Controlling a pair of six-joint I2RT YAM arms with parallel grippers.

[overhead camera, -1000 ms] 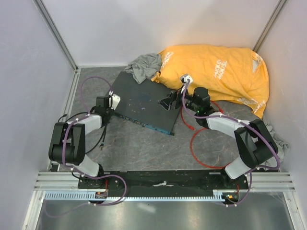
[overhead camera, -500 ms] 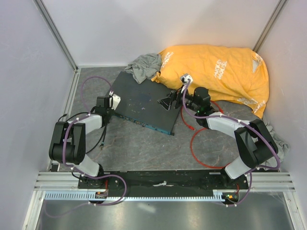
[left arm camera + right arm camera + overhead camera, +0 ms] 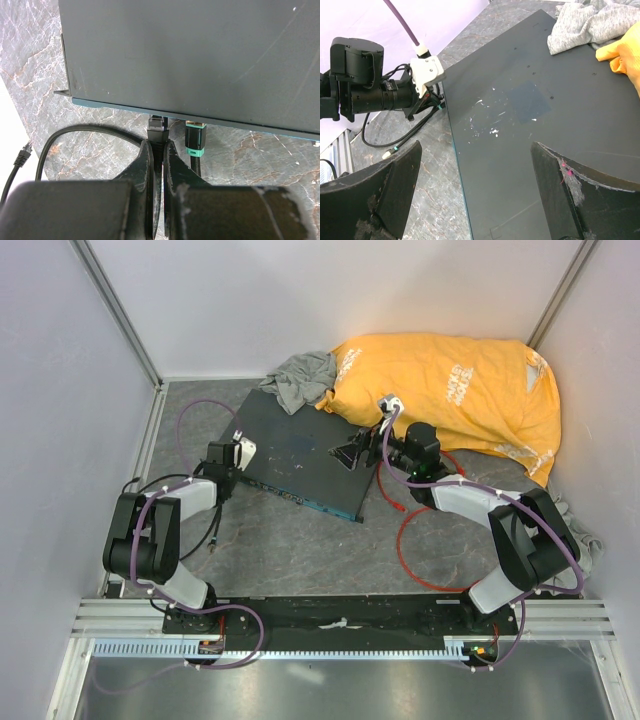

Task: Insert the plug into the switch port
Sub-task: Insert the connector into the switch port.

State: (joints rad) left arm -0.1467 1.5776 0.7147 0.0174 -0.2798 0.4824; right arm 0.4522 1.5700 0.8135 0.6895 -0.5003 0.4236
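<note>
Left hand (image 3: 157, 149) clamped on black plug (image 3: 157, 126), tip at switch box (image 3: 200, 55) front edge; right hand (image 3: 475, 150) spread wide above box top.

The plug (image 3: 157, 129) (small, black, on a black cable) stands end-on against the blue-green front edge (image 3: 110, 103) of the flat, dark grey switch (image 3: 200, 50); the left gripper (image 3: 158, 146) pinches it; the switch port is hidden under the top, so how far it is seated cannot be told.

Qty in view: 2 arms (image 3: 150, 530) (image 3: 520, 535) w/ 2 grippers (image 3: 157, 150) (image 3: 476, 150), 1 dk-grey switch box (image 3: 300, 455), 1 red cable (image 3: 405, 540), 3 black connectors (image 3: 157, 127) (image 3: 195, 140) (image 3: 22, 156), 1 orange bag (image 3: 450, 390).
</note>
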